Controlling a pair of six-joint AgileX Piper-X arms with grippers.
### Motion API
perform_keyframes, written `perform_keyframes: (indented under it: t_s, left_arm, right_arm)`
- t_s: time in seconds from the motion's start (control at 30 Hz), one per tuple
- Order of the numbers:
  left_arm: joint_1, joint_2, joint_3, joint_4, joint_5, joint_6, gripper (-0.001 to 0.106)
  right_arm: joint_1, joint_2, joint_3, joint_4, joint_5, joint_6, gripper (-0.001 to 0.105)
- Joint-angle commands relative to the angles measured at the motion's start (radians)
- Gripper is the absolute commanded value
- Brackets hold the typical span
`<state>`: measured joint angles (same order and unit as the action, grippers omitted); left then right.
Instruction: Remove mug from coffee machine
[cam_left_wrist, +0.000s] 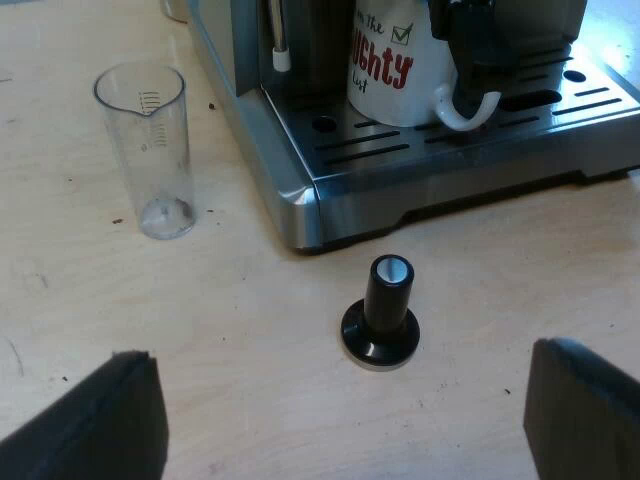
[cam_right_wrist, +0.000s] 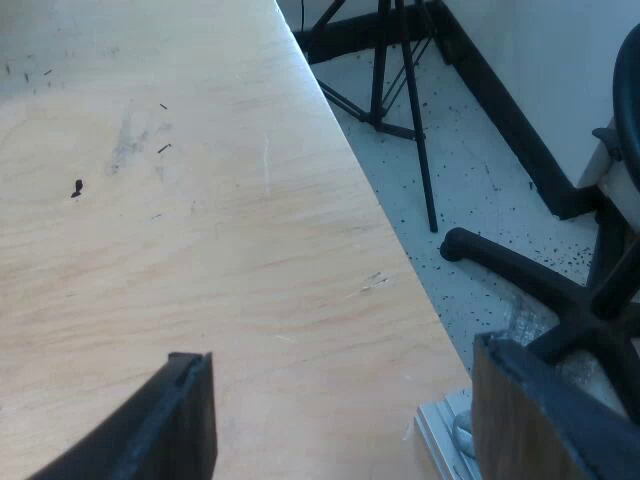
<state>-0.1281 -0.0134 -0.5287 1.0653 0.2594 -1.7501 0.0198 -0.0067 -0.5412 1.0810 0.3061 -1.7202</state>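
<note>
A white mug (cam_left_wrist: 395, 70) with red lettering stands upright on the slotted drip tray (cam_left_wrist: 380, 150) of the espresso machine (cam_left_wrist: 300, 195). Its white handle (cam_left_wrist: 468, 112) faces outward, under a black part of the machine's front (cam_left_wrist: 500, 35). My left gripper (cam_left_wrist: 340, 425) hangs open above the wooden table, well short of the machine, with nothing between its fingers (cam_left_wrist: 100, 425). My right gripper (cam_right_wrist: 340, 430) is open too, over bare table close to the table's edge, holding nothing.
A tamper (cam_left_wrist: 381, 315) with a black knob stands on the table just before the machine's corner, between my left gripper and the mug. An empty measuring glass (cam_left_wrist: 150, 150) stands beside the machine. Beyond the table edge (cam_right_wrist: 380, 240) are a tripod (cam_right_wrist: 400, 90) and a chair base (cam_right_wrist: 540, 280).
</note>
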Motion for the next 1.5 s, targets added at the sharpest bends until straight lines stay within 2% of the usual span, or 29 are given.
perform_keyframes:
  t_s: [0.03,0.47,0.57,0.67,0.73,0.77,0.97,1.03,1.13,1.33,1.4,1.5]
  left_arm:
    - [0.0,-0.037,-0.001,-0.015,0.008,0.004,0.079]
    - [0.0,-0.037,-0.001,-0.017,0.008,-0.005,0.079]
    - [0.0,-0.03,-0.001,-0.017,0.008,-0.048,0.079]
    - [0.0,-0.005,-0.005,-0.017,0.008,-0.062,0.079]
    - [-0.004,0.034,-0.023,-0.017,0.018,-0.064,0.079]
    - [-0.006,0.041,-0.026,-0.017,0.021,-0.064,0.079]
    - [-0.047,0.15,-0.08,-0.033,0.029,-0.064,0.079]
    - [-0.071,0.19,-0.104,-0.06,0.029,-0.064,0.079]
    - [-0.099,0.232,-0.129,-0.097,0.029,-0.064,0.079]
    - [-0.138,0.289,-0.144,-0.162,0.031,-0.064,0.079]
    - [-0.161,0.31,-0.144,-0.178,0.044,-0.064,0.079]
    - [-0.207,0.335,-0.144,-0.191,0.052,-0.064,0.079]
  right_arm:
    - [-0.004,-0.047,-0.006,-0.008,0.008,-0.003,0.058]
    - [-0.004,-0.042,-0.015,0.001,0.001,-0.005,0.058]
    - [-0.004,-0.025,-0.046,0.004,-0.028,-0.04,0.058]
    - [-0.004,0.01,-0.083,0.004,-0.067,-0.113,0.058]
    - [-0.004,0.045,-0.125,0.004,-0.111,-0.171,0.058]
    - [-0.004,0.056,-0.136,0.004,-0.121,-0.176,0.058]
    - [-0.004,0.173,-0.233,0.0,-0.23,-0.177,0.058]
    - [-0.004,0.224,-0.265,0.0,-0.327,-0.174,0.058]
    - [-0.004,0.279,-0.298,0.0,-0.41,-0.16,0.058]
    - [0.023,0.368,-0.349,-0.03,-0.497,-0.162,0.058]
    - [0.064,0.401,-0.369,-0.033,-0.562,-0.17,0.058]
    - [0.124,0.441,-0.39,-0.033,-0.575,-0.17,0.058]
